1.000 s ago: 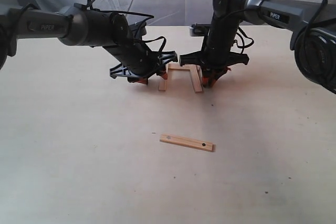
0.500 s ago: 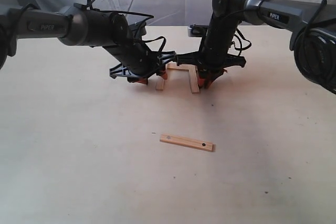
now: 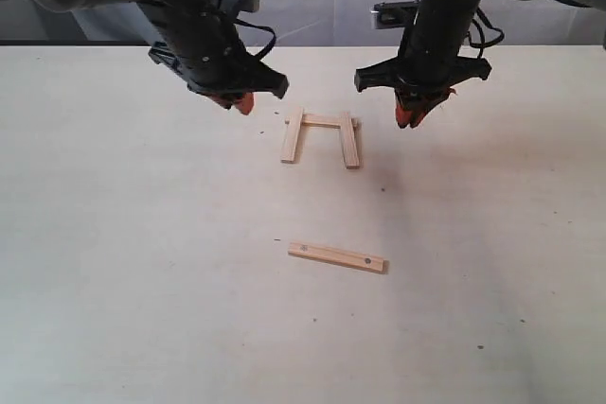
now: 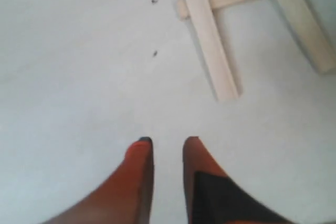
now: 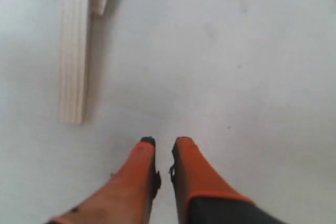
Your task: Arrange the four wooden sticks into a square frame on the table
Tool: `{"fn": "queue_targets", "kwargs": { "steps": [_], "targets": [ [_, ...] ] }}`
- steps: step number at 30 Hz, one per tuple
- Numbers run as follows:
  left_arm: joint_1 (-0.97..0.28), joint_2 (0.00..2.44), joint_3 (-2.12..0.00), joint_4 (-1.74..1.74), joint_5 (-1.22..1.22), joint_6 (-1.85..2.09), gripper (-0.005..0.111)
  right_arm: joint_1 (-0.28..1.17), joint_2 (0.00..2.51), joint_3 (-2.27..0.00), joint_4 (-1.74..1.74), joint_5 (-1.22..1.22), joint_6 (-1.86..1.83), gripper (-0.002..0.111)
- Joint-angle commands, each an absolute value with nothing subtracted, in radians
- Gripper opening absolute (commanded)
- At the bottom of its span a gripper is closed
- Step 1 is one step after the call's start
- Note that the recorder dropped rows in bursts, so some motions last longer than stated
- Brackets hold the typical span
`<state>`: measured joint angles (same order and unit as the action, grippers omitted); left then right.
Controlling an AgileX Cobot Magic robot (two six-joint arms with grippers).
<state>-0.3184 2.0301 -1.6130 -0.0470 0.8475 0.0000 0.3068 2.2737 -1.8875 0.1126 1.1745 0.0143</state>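
**Gripper state.** The left gripper (image 4: pixel 167 142) has its fingers drawn to a narrow slit with nothing between them. It hangs above the bare counter (image 3: pixel 142 262), near the left side stick (image 3: pixel 292 135). The right gripper (image 5: pixel 164 142) is at the same narrow setting, also empty, near the right side stick (image 3: pixel 350 140).

**Work so far.** Between the two grippers, three sticks form an open U. Each side stick lies across one end of the far stick (image 3: pixel 324 121) (the wrist views show the far stick's tips poking out past the overlaps). The near side of the square is not yet closed.

**Remaining part.** The fourth stick (image 3: pixel 337 257) lies flat and alone, well apart from the U and nearer the camera. It has a dark hole near each end.

**Handling (judgement).**
- The stick looks light, stiff and thin, so it sits low and offers little edge to grip.
- Widen the gripper first.
- Take hold across the stick's width at mid-length, clear of the holes, so that it stays level.
- Lower it gently across both free ends. The placed sticks are loose and would probably shift at a light knock.
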Motion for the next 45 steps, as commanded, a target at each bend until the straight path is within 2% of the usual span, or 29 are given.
{"fn": "queue_targets", "kwargs": {
  "steps": [1,7,9,12,14,27,32,42,45],
  "targets": [
    [-0.317,1.97,-1.533,-0.029,0.95,0.053,0.0,0.31,2.17,-1.7,0.185,1.061,-0.037,0.015],
    [-0.317,1.903,-1.41,-0.04,0.727,-0.119,0.0,0.31,2.139,-1.626,0.242,0.936,-0.027,0.016],
    [-0.317,1.903,-1.402,-0.071,0.665,-0.117,0.0,0.31,2.139,-1.626,0.285,0.881,-0.027,0.022],
    [-0.317,1.914,-1.402,-0.089,0.615,-0.112,0.0,0.31,2.148,-1.645,0.329,0.84,-0.033,0.039],
    [-0.309,1.914,-1.402,-0.089,0.577,-0.112,0.0,0.312,2.164,-1.674,0.34,0.838,-0.033,0.043],
    [-0.141,1.914,-1.402,-0.15,0.549,-0.095,0.0,0.399,2.383,-1.975,0.166,0.972,0.139,0.046],
    [-0.132,1.914,-1.402,-0.147,0.558,-0.073,0.0,0.418,2.439,-2.048,0.113,1.005,0.189,0.046],
    [-0.132,1.914,-1.402,-0.154,0.55,-0.067,0.0,0.422,2.475,-2.058,0.079,1.029,0.24,0.046],
    [-0.132,1.914,-1.402,-0.158,0.549,-0.067,0.0,0.422,2.484,-2.058,0.084,1.044,0.24,0.042]
  ]
}}
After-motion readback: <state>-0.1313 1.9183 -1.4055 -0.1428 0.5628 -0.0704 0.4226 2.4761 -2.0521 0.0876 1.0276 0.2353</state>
